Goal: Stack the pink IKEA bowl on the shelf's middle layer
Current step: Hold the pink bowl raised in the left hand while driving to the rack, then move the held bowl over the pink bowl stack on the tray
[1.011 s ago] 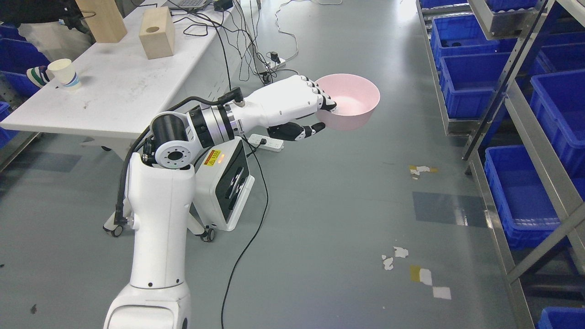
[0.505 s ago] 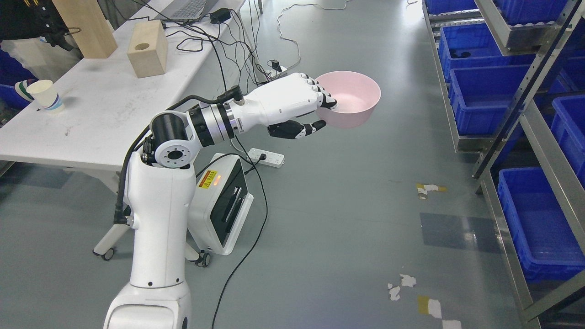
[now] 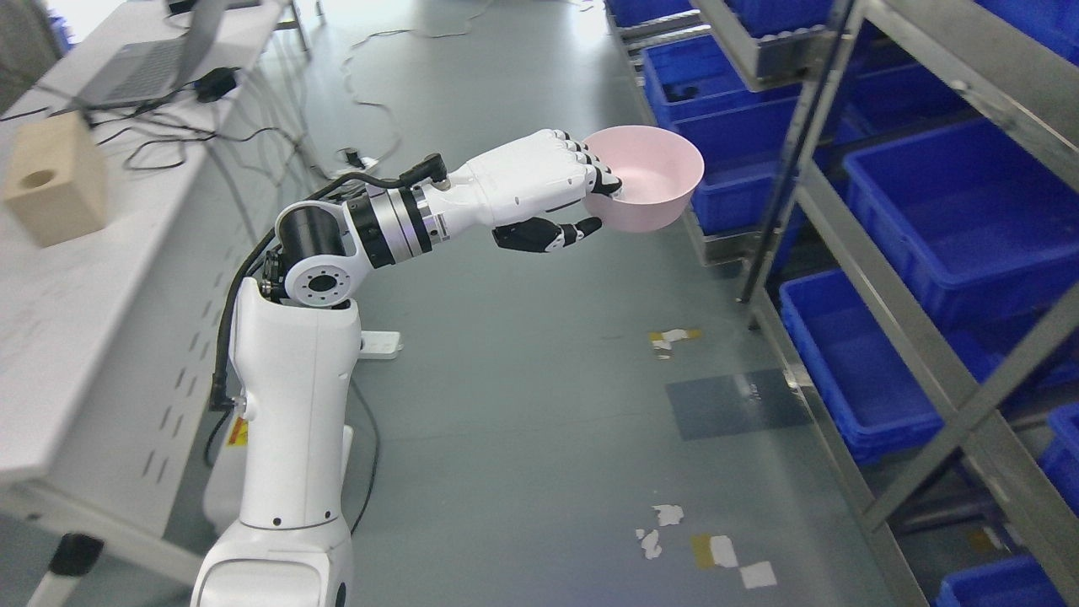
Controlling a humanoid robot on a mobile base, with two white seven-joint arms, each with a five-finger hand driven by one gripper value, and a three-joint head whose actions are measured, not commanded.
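Note:
A pink bowl [image 3: 653, 181] hangs in the air above the grey floor, held upright by its near rim. My left hand [image 3: 590, 206] is shut on that rim, with the fingers [image 3: 605, 181] hooked inside and the thumb under the outside wall. The white left arm [image 3: 295, 396] rises from the bottom left and reaches out to the right. The metal shelf [image 3: 877, 278] stands to the right of the bowl, its layers holding blue bins [image 3: 961, 211]. The bowl is just left of the shelf's front upright [image 3: 792, 160]. No right arm shows.
A white table [image 3: 76, 312] runs along the left with a wooden block [image 3: 55, 181], a laptop [image 3: 143, 67] and cables on it. A white power strip [image 3: 379, 344] lies on the floor behind my arm. Scraps of tape [image 3: 716, 552] mark the grey floor.
The whole picture has swung, so the camera turned toward the shelf. The table slid left and the shelf and bins loom larger. My left hand keeps its hold on the bowl.

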